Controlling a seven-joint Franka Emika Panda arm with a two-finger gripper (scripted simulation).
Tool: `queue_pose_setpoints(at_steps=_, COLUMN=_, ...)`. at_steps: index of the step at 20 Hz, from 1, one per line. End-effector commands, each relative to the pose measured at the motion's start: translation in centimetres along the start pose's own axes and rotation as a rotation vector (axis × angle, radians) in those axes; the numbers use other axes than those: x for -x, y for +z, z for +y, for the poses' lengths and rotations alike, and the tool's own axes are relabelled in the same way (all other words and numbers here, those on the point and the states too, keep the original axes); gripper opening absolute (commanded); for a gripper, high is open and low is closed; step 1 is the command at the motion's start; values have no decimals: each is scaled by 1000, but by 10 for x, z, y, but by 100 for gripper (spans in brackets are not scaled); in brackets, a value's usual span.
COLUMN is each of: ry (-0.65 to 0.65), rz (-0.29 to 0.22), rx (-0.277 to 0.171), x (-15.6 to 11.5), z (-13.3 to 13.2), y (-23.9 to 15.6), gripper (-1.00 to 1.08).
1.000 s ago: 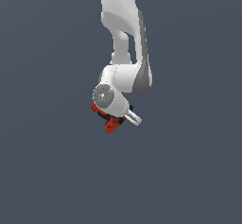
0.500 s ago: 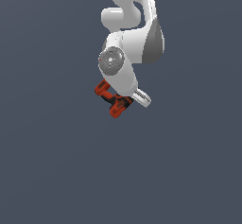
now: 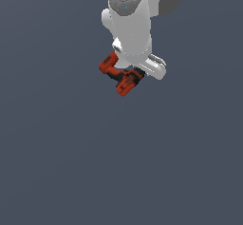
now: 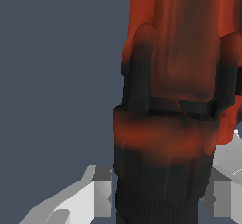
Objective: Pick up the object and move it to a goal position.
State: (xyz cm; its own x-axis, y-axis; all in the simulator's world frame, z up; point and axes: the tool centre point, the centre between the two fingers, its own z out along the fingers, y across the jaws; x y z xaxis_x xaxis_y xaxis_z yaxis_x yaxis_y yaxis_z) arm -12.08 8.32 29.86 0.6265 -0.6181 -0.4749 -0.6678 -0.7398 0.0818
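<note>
The object, a small red-orange drill (image 3: 119,75) with black parts, hangs under the white hand of my arm, high in the exterior view. My gripper (image 3: 129,73) is shut on the drill; its fingers are mostly hidden behind the hand and the drill. In the wrist view the drill (image 4: 177,105) fills the frame close up, red-orange body and black parts, with a grey fingertip (image 4: 97,190) on one side and another on the far side, both against it.
A plain dark grey-blue surface (image 3: 71,162) lies all around and below. The white arm (image 3: 130,20) rises out of the exterior view at the top.
The arm has risen and swung toward the exterior view's right, carrying the drill up with it. The grip on the drill has stayed the same.
</note>
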Motion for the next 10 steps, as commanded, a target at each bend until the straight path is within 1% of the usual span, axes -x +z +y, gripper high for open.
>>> queue_pose_setpoints(at_steps=1, ry=-1, rz=4, rx=-3, x=25, z=2, y=-22, gripper=-100)
queue_pose_setpoints(at_steps=6, ry=-1, rz=4, rx=-3, x=66, z=6, y=-56, gripper=-100)
queue_pose_setpoints(at_steps=10, ry=-1, rz=4, rx=-3, x=91, z=7, y=-78, gripper=-100)
